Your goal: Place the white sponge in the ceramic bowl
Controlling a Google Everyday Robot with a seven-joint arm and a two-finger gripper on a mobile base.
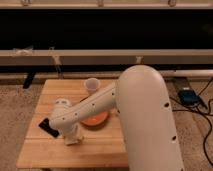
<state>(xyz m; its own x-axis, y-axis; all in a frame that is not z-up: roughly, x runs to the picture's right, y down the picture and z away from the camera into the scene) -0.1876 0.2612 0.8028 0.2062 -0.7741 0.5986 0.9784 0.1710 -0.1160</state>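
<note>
Single arm, reaching down over the wooden table (102, 150). The gripper (71, 136) is low at the table's near-left part, pointing down, at or almost at the surface. Spread or pinching: cannot tell, since the wrist housing hides the tip.

White sponge (75, 142): a small pale off-white lump directly under the gripper tip, on the wood. It looks to be touching the gripper or just beside it, but the view does not separate the two. Whether it is held or only resting there: cannot tell. Long axis: cannot tell, too little shows.

Ceramic bowl (100, 120): orange-red inside, near the gripper on its picture-right side and slightly farther back. The forearm crosses over its back part, so only the near rim and part of the inside show. Bowl and sponge are apart, with a bare strip of wood between them.

Key relation: sponge below the tool, bowl a short way to picture-right and back. The coming move, judged from this, is grip, lift, then a short sideways carry over the near rim. The sponge must clear the rim so it does not catch on it.

Distractors:
- Flat black slab (48, 128) just beside the gripper on picture-left, tilted on the table. Close enough to get nudged.
- Small white cup (91, 85) well behind the gripper, beyond the bowl, upright.
</note>
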